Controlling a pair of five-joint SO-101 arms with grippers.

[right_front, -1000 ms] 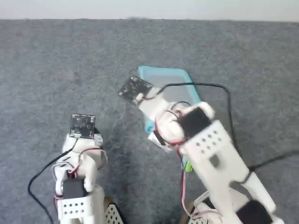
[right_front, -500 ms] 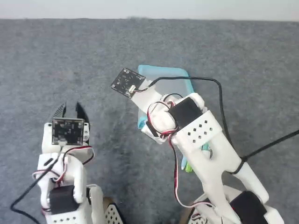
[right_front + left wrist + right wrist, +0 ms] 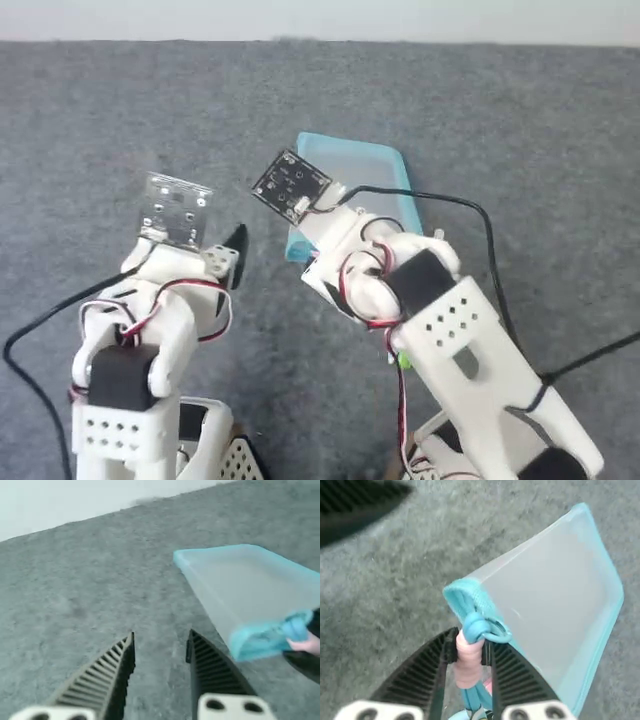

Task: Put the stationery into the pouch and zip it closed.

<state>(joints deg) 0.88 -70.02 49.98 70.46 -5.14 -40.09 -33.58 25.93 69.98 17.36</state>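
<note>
- While the right pincer (image 3: 469, 645) was clamped on the pink pull tab (image 3: 468, 666), its jaws pressed the tab from both sides with no gap between them.
- Just past the jaw tips, a blue cord loop (image 3: 479, 626) joined that tab to the zip end at one corner of the pouch (image 3: 550, 595).
- From that corner the pouch, pale blue and translucent, ran away from the right pincer, with that corner held up above the grey worktop (image 3: 75, 580).
- Through its cloudy wall no outline of a pen, eraser or other stationery showed, so I judged it empty or nearly so.
- Whether the zip stood open or shut along its length could not be read from any view.
- Off to the side, the left pincer (image 3: 161, 637) had its jaws well spread and held nothing. It hovered over bare worktop near the pouch's long edge, apart from it.
- Nearer to me, a small green thing (image 3: 403, 357) peeked out from under the right arm (image 3: 470, 340) in the high view. It was mostly hidden and may have been a piece of stationery, though I could not tell.
- As a judgement, the task was at an early stage:
  - The grip on the pull tab suited working the zip.
  - Nothing had visibly gone into the pouch yet.
  - Loading the stationery and the final zipping shut were both left to do.
</note>
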